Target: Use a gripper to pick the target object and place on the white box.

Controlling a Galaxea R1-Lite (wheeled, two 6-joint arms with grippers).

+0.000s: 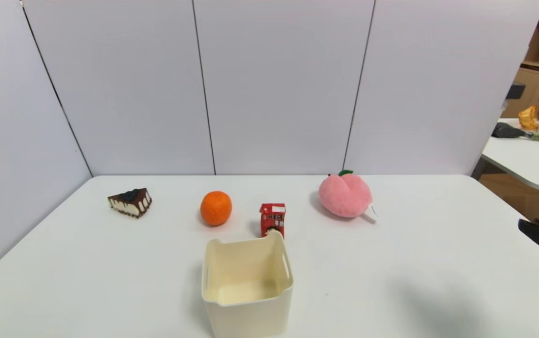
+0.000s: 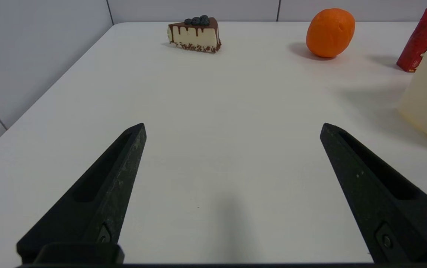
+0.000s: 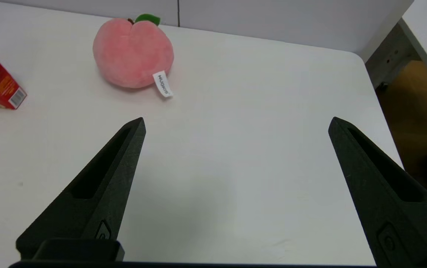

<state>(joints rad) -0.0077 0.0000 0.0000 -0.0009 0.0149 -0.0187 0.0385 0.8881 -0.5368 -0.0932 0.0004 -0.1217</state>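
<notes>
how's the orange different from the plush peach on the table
The orange is bright orange and smooth-skinned; the plush peach is pink, fuzzy and larger. The peach has a green leaf and a white tag; the orange has neither. Both are roundish and rest on the white table.

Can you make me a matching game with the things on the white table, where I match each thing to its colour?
Things:
1. round fruit beside the cake slice
2. soft plush peach with a green leaf
3. small drink carton behind the bin
4. square plastic bin with slot handles

Colours:
A. cream-white
B. pink
C. orange
D. red

Right pairs: 1-C, 2-B, 3-D, 4-A
</notes>
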